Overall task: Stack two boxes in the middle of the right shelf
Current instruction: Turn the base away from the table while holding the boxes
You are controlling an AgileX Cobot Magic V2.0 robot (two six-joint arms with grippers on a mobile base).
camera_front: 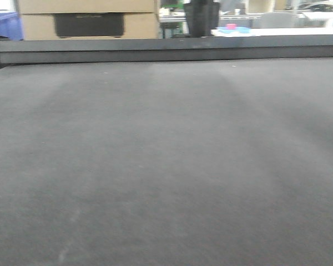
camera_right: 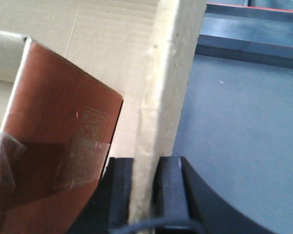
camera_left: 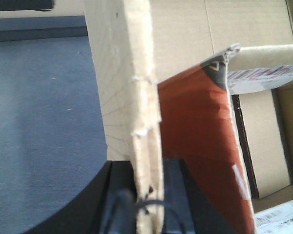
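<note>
Front view: a dark grey table top (camera_front: 166, 166) fills nearly the whole picture, wide and open, running out to a raised dark far edge (camera_front: 166, 50). Beyond that edge, at top left, sit a tan cardboard carton with a dark cutout (camera_front: 89, 22) and a blue plastic bin (camera_front: 4, 25).

Left wrist: the left gripper (camera_left: 146, 195) has its black jaws clamped on the frayed wall edge of an open brown corrugated cardboard box (camera_left: 136, 73). A red-brown flap (camera_left: 195, 146) leans just inside the box. Outside it, to the left, the grey surface is free.

Right wrist: the right gripper (camera_right: 145, 187) is pinched tight on another pale wall edge of the box. A taped flap lies inside on the left. On the right the grey top is open, up to a dark ledge (camera_right: 249, 48).
</note>
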